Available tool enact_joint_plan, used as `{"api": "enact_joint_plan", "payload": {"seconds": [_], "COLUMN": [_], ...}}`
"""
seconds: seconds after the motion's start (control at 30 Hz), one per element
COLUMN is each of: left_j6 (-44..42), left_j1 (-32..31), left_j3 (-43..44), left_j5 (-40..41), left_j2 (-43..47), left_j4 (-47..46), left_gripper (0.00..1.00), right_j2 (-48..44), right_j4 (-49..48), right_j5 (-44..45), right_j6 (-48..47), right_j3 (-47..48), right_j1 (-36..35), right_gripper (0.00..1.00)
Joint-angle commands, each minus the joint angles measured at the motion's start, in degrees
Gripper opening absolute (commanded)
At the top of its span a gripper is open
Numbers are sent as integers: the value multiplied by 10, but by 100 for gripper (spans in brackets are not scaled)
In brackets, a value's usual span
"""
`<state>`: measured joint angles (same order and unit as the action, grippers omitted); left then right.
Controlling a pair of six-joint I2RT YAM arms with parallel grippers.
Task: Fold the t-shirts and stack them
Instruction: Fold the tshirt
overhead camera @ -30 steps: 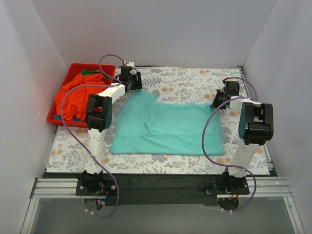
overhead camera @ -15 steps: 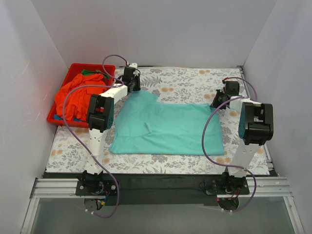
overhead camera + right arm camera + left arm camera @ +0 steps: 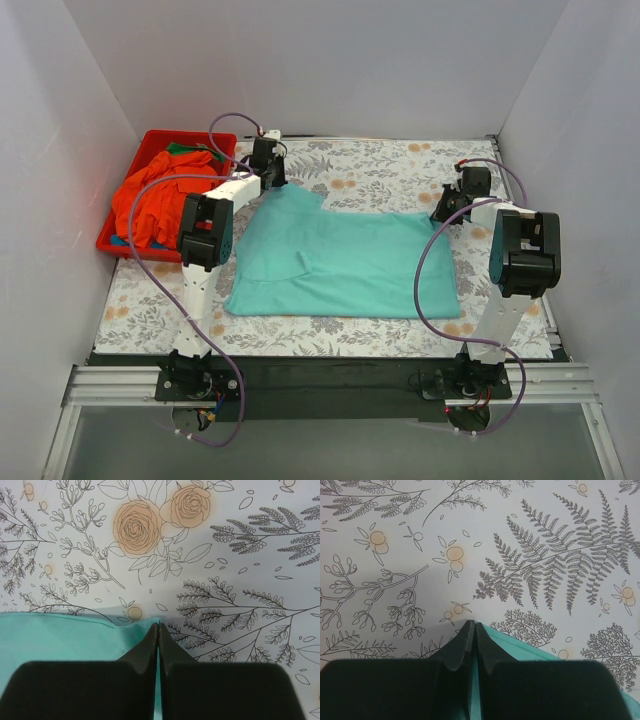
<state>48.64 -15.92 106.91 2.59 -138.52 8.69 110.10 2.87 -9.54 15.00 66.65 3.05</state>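
Observation:
A teal t-shirt point(image 3: 340, 260) lies spread flat on the flowered table cover. My left gripper point(image 3: 272, 183) is at its far left corner, jaws shut on the teal cloth point(image 3: 520, 642), with a strip of cloth showing between the fingers point(image 3: 462, 645). My right gripper point(image 3: 442, 212) is at the far right corner, shut on the teal hem point(image 3: 75, 635); its fingers point(image 3: 170, 645) pinch the corner. An orange-red t-shirt point(image 3: 150, 200) is heaped in the red bin point(image 3: 212, 141) at the far left, with a bit of green cloth point(image 3: 180, 150) under it.
White walls close in the table on the left, back and right. The red bin stands against the left wall beside the left arm. Purple cables loop off both arms. The arm bases point(image 3: 330, 385) sit on a dark rail at the near edge.
The left gripper has closed from open onto the teal shirt's far left corner, shifting slightly toward it. The right gripper has stayed shut on the far right corner.

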Motion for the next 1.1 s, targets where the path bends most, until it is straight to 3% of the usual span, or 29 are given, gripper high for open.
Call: {"api": "enact_joint_plan", "payload": {"seconds": [0.0, 0.3, 0.57, 0.87, 1.0, 1.07], "left_j6": [5, 20, 29, 11, 19, 28], "left_j1": [-2, 10, 37, 56, 57, 57], "left_j3": [-8, 48, 129, 164, 103, 4], "left_j5": [-21, -25, -100, -175, -210, -224], "left_j2": [26, 8, -16, -12, 40, 101], "left_j4": [18, 9, 0, -84, -121, -152], "left_gripper": [0, 0, 0, 0, 0, 0], "right_j2": [-1, 5, 36, 99, 76, 64], "right_j4": [-16, -16, 4, 13, 13, 12], "right_j5": [-15, -10, -1, -20, -32, -37], "right_j6": [-1, 4, 7, 12, 12, 11], "right_j3": [6, 53, 136, 247, 249, 232], "right_j1": [3, 3, 3, 3, 3, 3], "right_gripper": [1, 1, 1, 1, 1, 1]}}
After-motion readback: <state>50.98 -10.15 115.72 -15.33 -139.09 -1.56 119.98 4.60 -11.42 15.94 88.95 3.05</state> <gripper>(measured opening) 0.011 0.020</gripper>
